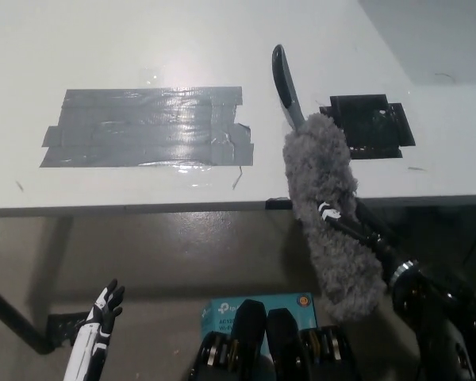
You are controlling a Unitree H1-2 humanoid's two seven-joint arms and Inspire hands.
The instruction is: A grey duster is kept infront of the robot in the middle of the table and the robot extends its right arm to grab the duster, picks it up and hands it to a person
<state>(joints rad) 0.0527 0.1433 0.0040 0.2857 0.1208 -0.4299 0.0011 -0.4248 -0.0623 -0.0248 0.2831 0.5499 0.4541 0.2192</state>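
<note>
Right hand (345, 224) clamped around the grey duster (327, 210), above the desk's (143, 48) near edge. Left hand (103, 309) below the desk, fingers spread, holding nothing.

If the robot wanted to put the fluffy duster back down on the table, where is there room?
There is bare table above the grey tape patch, and a free strip between the tape and the black tape patch. It is crowded there, though: the duster, held in the right hand, pokes into it. The left hand rests below.

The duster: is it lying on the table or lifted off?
Lifted off. The black right hand grips the grey duster around its fluffy part, which hangs past the table edge, handle pointing up and away.
</note>
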